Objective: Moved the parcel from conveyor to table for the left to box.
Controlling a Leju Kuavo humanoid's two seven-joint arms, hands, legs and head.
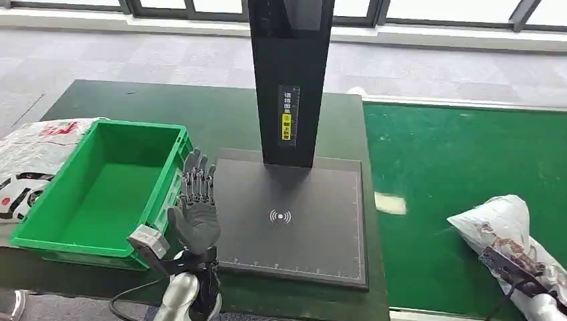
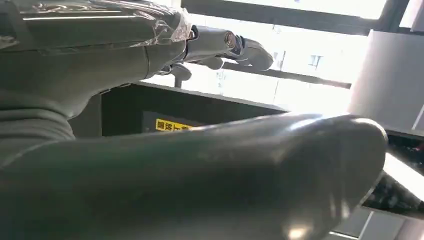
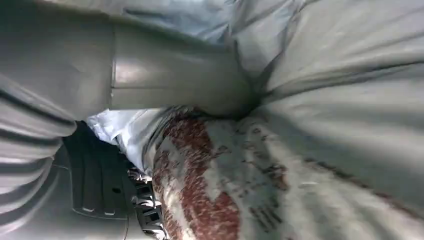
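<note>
The parcel (image 1: 503,222), a crumpled white plastic bag with red-brown print, lies on the green conveyor (image 1: 434,160) at the near right. My right hand (image 3: 150,70) grips it: the thumb presses into the parcel (image 3: 325,125) and the bag hides the fingers. My left hand (image 1: 196,210) stands upright with its fingers spread and nothing in it, just beside the right wall of the green box (image 1: 166,179). The left wrist view has that hand's thumb (image 2: 200,180) close up and its fingers (image 2: 220,45) stretched out.
A dark scanner plate (image 1: 294,227) with a black column (image 1: 289,80) stands on the dark green table (image 1: 200,114) between box and conveyor. Another printed white bag (image 1: 33,154) lies left of the box. Grey floor and windows lie beyond.
</note>
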